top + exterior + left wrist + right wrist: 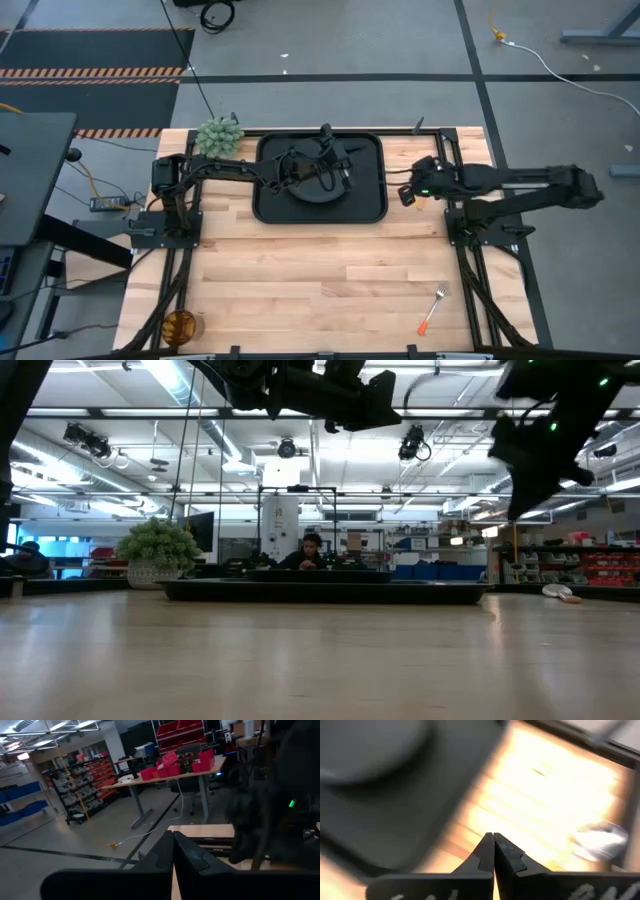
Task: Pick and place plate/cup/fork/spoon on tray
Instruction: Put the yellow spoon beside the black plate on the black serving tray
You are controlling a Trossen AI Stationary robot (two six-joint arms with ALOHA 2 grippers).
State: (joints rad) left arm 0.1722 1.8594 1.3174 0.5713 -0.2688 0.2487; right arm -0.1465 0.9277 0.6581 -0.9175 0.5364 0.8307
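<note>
The black tray (370, 205) lies at the table's far middle with the round black plate (308, 196) on it. My left gripper (338, 165) is shut and empty, raised above the plate; it also shows in the low view (375, 405). My right gripper (405, 192) is shut and empty, raised just off the tray's right edge. A blurred silver spoon head (599, 839) lies on the wood close to my right gripper. The fork (432, 310) lies at the near right. The amber cup (180, 326) stands at the near left corner.
A green plant ball (218, 135) stands at the tray's far left corner. Both arm bases (165, 215) stand at the table's left and right edges. Bare wood stretches between the tray and the near edge. A person sits in the room beyond (312, 550).
</note>
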